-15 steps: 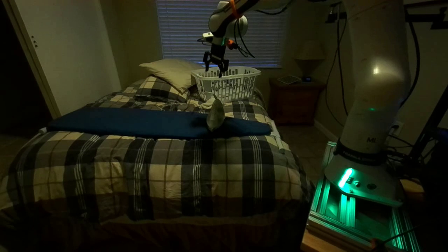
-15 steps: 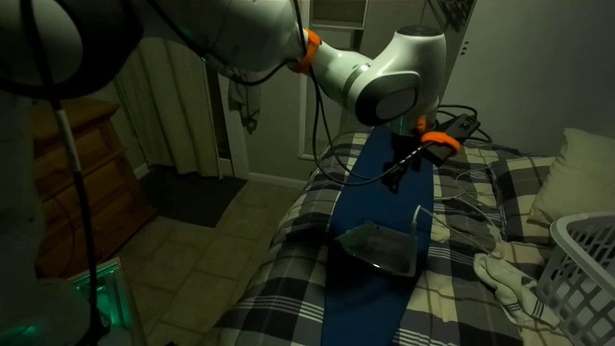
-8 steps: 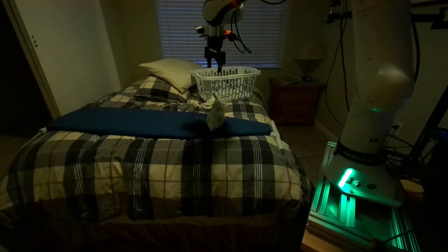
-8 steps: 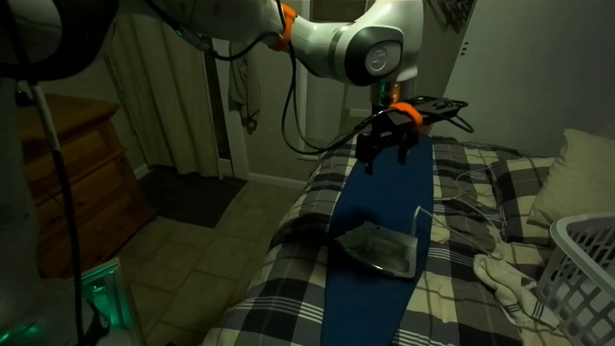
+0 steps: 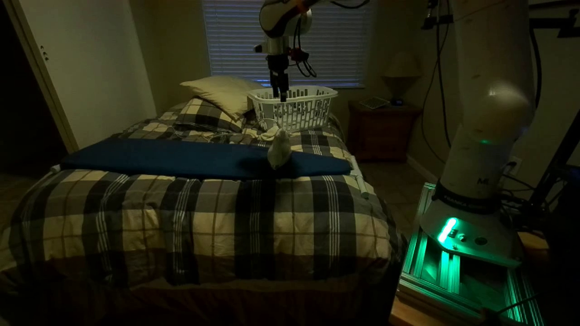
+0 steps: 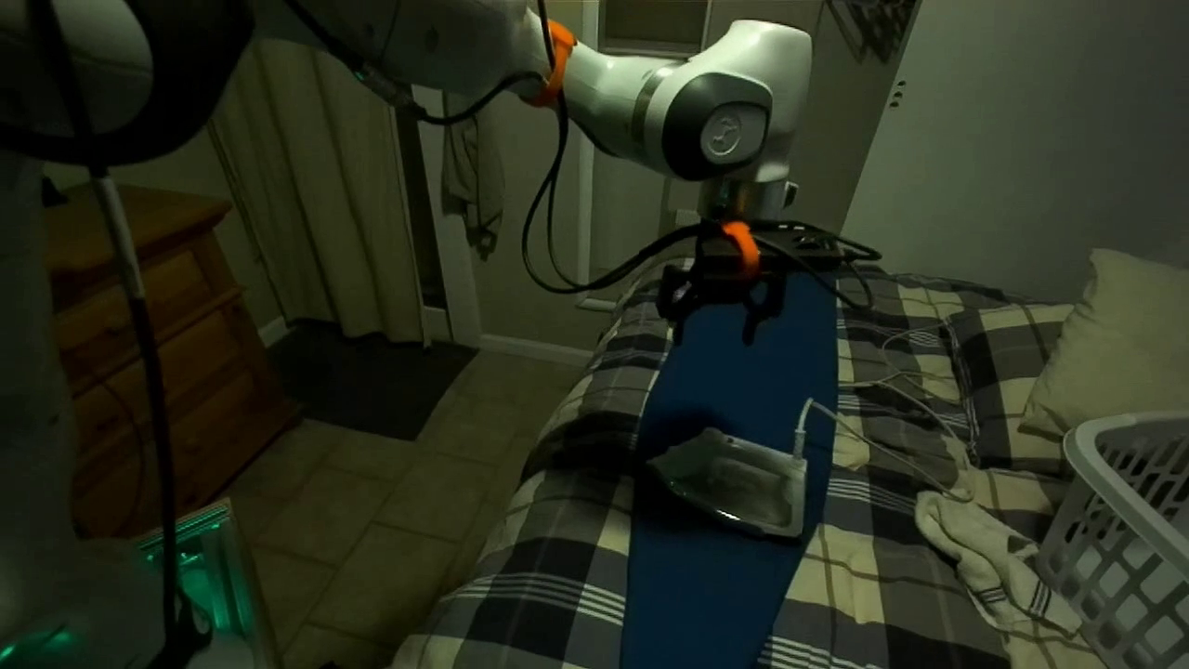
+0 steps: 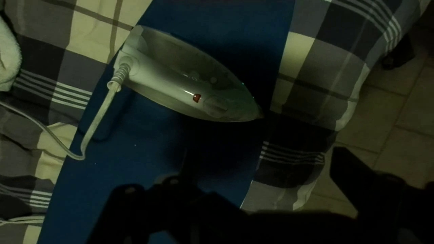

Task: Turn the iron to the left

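Note:
The whitish-grey iron (image 7: 186,81) rests on the blue ironing board (image 7: 129,176), its handle facing the wrist camera. Its tip points right in the wrist view, and its cord leaves from the heel at left. In an exterior view the iron (image 6: 738,483) points its tip left; it also shows in an exterior view (image 5: 279,153). My gripper (image 6: 713,339) is open and empty, pointing down above the board, off to one side of the iron and apart from it. It also shows in an exterior view (image 5: 279,98). In the wrist view the dark fingers (image 7: 264,157) are spread wide.
The board lies across a plaid bed (image 5: 204,217). A white laundry basket (image 5: 294,108), a pillow (image 5: 222,88) and a white sock-like cloth (image 6: 985,557) are on the bed. The cord (image 6: 892,446) trails toward the pillow side. A nightstand (image 5: 383,131) stands beyond.
My gripper has gone from tilted to upright and twisted round. It rose first, then came down a little, shifting left in one exterior view. The iron has not moved.

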### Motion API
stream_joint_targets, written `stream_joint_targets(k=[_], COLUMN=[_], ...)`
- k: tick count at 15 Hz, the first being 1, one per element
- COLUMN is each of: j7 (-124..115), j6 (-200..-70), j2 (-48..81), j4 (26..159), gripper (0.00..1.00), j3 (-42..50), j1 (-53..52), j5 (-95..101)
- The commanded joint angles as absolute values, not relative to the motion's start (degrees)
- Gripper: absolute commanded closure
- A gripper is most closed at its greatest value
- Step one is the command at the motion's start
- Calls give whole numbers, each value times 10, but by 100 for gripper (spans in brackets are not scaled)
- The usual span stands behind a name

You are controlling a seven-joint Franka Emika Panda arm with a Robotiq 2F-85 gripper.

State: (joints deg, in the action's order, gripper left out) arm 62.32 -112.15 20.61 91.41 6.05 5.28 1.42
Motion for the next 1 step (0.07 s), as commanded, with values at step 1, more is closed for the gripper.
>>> stream_joint_targets(k=[1], j7=[619], j6=[-1120], j2=[207], j4=[912], gripper=[0], j3=[43], j1=[69], j5=[20])
